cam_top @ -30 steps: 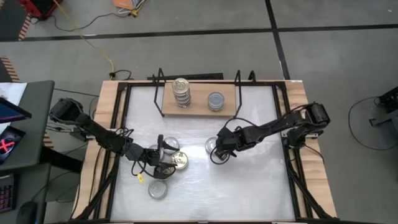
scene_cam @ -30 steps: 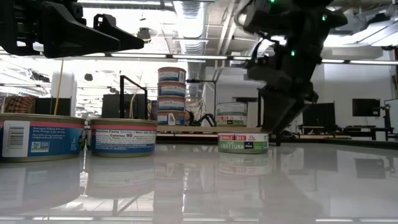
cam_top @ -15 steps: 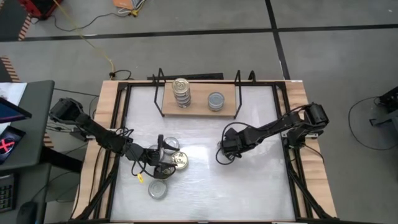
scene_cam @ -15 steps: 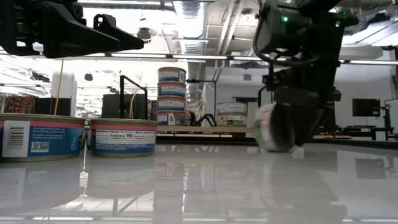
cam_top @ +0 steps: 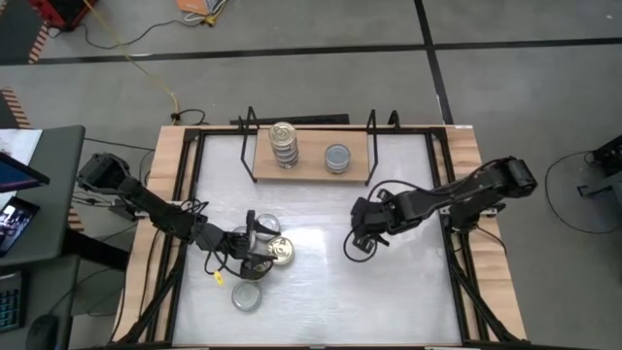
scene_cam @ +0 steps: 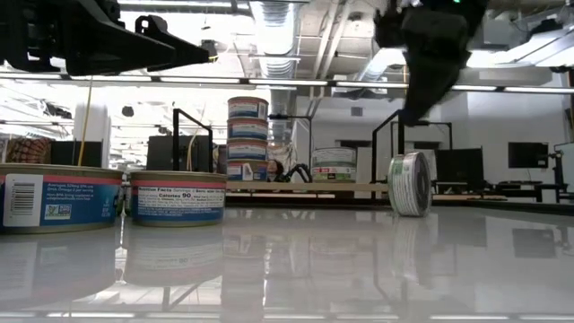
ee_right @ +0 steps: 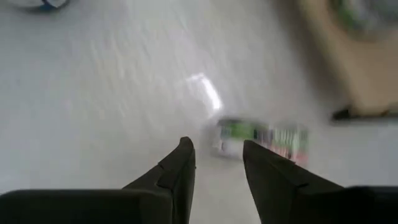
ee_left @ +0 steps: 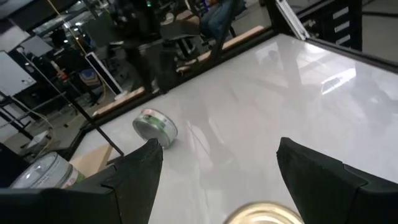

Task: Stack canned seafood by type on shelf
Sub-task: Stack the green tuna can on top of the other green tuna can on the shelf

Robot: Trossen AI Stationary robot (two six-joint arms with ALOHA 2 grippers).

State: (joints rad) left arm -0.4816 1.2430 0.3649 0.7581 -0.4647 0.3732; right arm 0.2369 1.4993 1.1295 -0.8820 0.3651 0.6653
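The white tabletop point(cam_top: 321, 301) fills the middle of the overhead picture, and the shelf point(cam_top: 311, 161) sits at its upper centre. On the shelf's left half a tall stack of tins point(cam_top: 283, 144) stands, and a shorter grey-topped pile point(cam_top: 337, 157) is to its right. So the sorting is partly done, and I judge you are at the step of fetching another tin.

Your right tool point(cam_top: 358, 243) hangs right of centre. Its fingers are parted with nothing between them. The green-labelled tin point(scene_cam: 410, 184) stands on its rim on the tabletop, below and clear of the tool in the level picture. It is not held.

Your left tool point(cam_top: 255, 248) waits at lower left over a cluster of loose tins point(cam_top: 279, 252), spread wide and empty.

The next move likely calls for care. A tin on edge can roll, so bring the right tool down with its fingers straddling the tin's flat faces and close on them. Otherwise tip it flat first. Then check the lid colour, because I cannot tell from here which pile it belongs on.
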